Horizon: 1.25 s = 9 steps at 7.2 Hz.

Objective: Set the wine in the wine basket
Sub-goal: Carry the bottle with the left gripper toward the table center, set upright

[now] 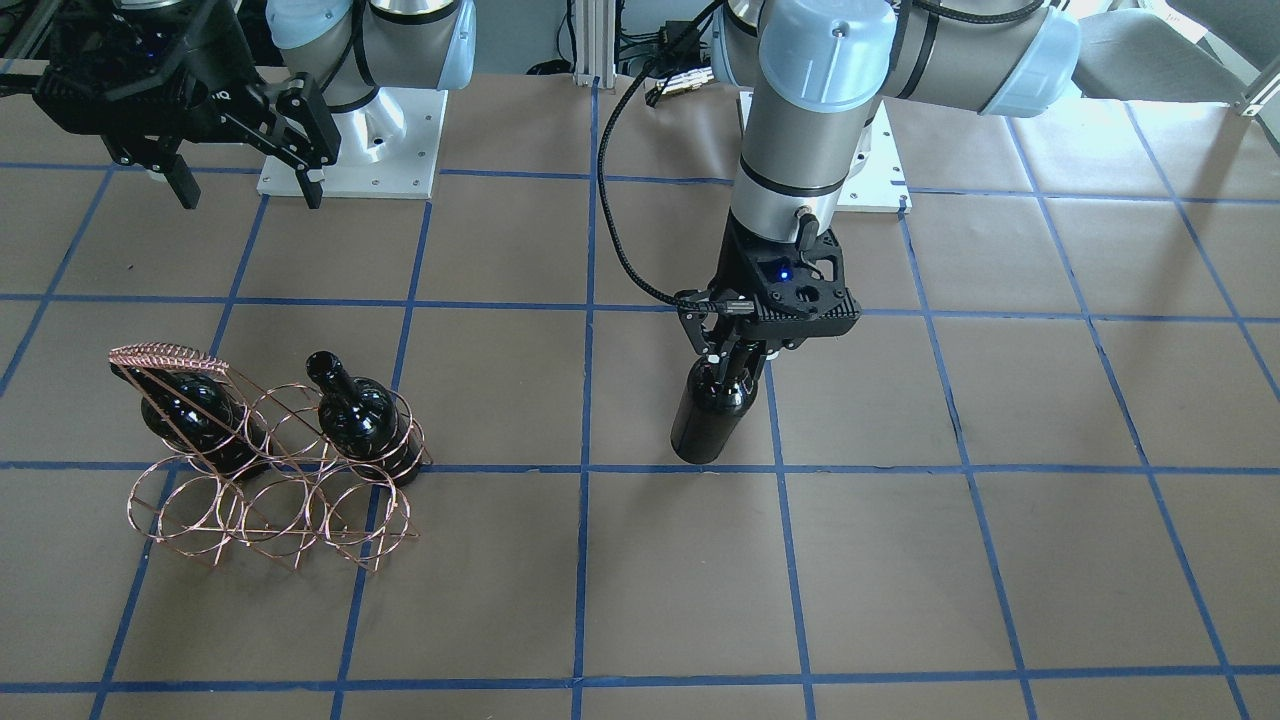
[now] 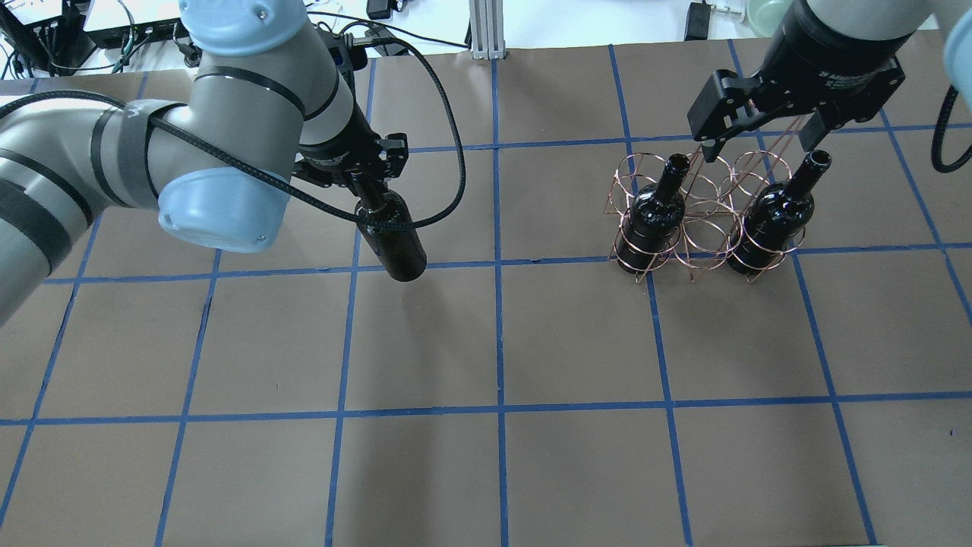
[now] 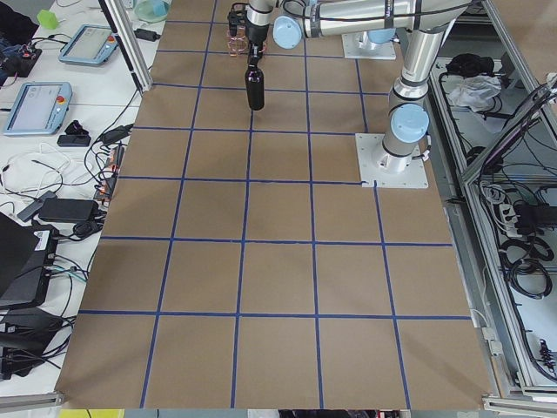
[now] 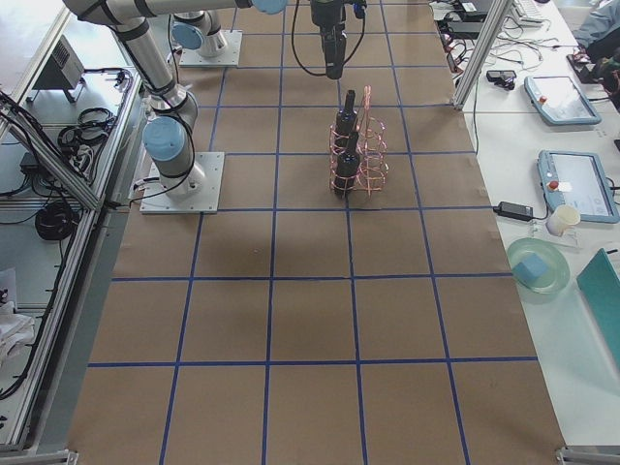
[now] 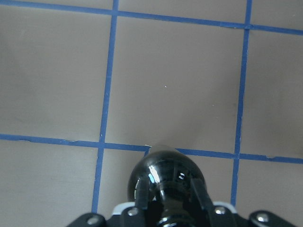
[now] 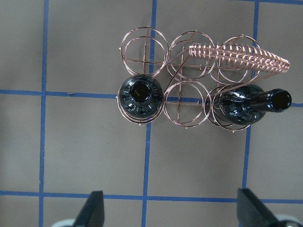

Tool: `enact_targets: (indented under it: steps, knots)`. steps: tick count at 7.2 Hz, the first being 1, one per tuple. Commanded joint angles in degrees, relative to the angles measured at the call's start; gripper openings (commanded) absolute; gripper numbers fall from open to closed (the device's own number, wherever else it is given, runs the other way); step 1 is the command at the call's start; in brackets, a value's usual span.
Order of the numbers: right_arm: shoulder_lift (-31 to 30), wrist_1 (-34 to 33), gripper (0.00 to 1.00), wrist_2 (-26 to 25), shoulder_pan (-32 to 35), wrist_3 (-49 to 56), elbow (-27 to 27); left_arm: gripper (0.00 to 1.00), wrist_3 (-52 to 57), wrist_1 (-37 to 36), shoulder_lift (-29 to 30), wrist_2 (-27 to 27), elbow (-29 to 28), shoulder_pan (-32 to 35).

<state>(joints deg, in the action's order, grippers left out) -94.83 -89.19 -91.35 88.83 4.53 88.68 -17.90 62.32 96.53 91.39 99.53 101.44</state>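
Brown and gridded in blue, the table (image 1: 900,560) fills the front view, where the left claw (image 1: 735,352) is clamped on the neck of the wine (image 1: 708,425), upright and well apart from the wine basket (image 1: 270,470). Overhead, the right claw (image 2: 759,148) hovers with fingers (image 2: 710,150) spread above the basket. Its wrist view shows two other bottles (image 6: 140,99) standing in one row's end rings.

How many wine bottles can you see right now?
3. One bottle is gripped at the neck by the left end effector; two others stand in the wine basket's end rings, same row. None seem hidden.
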Motion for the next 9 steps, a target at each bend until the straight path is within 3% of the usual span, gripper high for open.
enact_targets:
  steps: [1,9]
  knots:
    - [0.0,0.1,1.00,-0.1,0.1,0.0,0.0,0.00,-1.9,-0.3,0.7,1.9,0.7,1.8]
    - [-0.1,0.0,1.00,0.6,0.2,-0.3,0.0,0.00,-3.7,-0.2,1.6,1.1,1.6,2.3]
